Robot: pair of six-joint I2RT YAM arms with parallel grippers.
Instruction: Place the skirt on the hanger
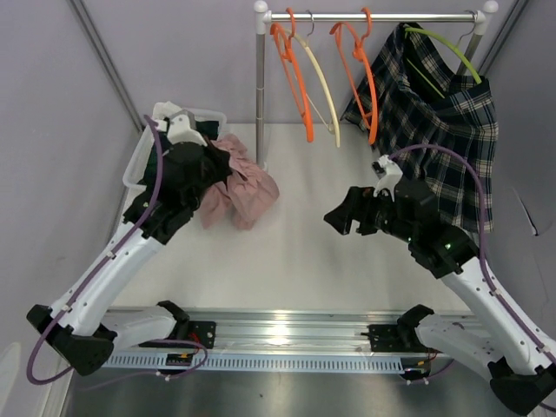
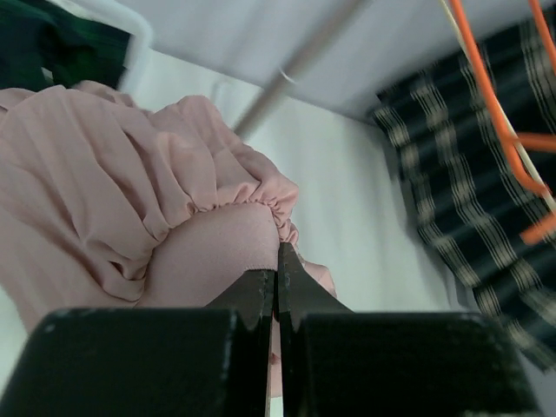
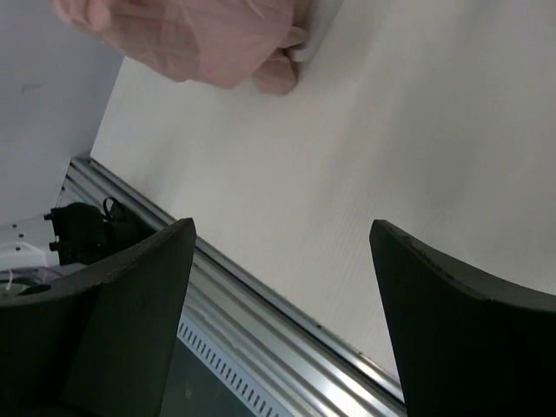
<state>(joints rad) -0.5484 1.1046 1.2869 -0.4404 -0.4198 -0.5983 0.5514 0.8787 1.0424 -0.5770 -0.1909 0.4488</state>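
A pink skirt hangs from my left gripper above the white table, beside the rack post. My left gripper is shut on its gathered waistband. In the left wrist view the fingertips pinch the elastic edge of the pink skirt. Two empty orange hangers and a cream hanger hang on the rail. My right gripper is open and empty above the table's middle right, apart from the skirt. Its jaws stand wide; the pink skirt shows far beyond them.
A plaid skirt hangs on a green hanger at the rail's right end, just behind my right arm. The rack post stands right behind the pink skirt. A white bin with dark clothing sits at the far left.
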